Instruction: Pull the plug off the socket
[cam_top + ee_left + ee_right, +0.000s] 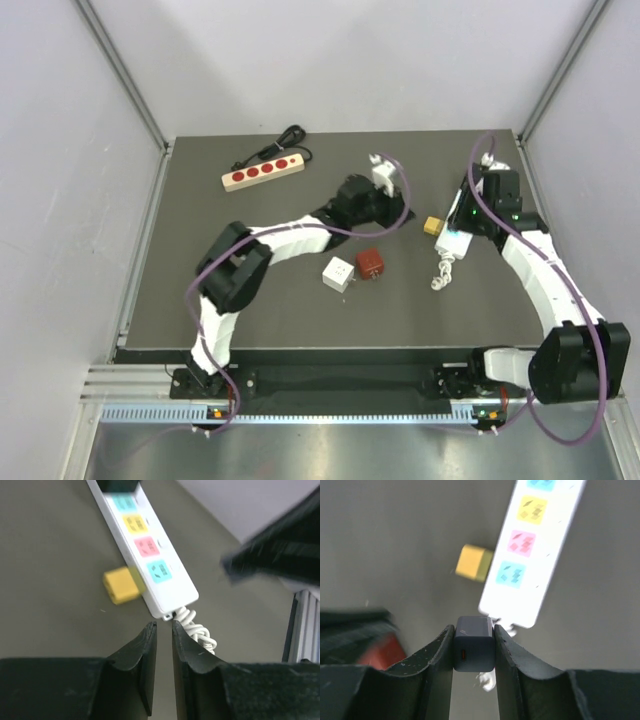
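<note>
Two fingers of the right gripper were clamped on a dark grey plug. It was held over the cord end of the white power strip and, as far as the wrist view showed, apart from its coloured sockets. A yellow plug sat against the strip's side. The left gripper hung near that same end, jaws parted by a narrow gap with nothing between them, the coiled cord just beyond. Further off on the table lay a red cube, a white cube and a wooden strip.
</note>
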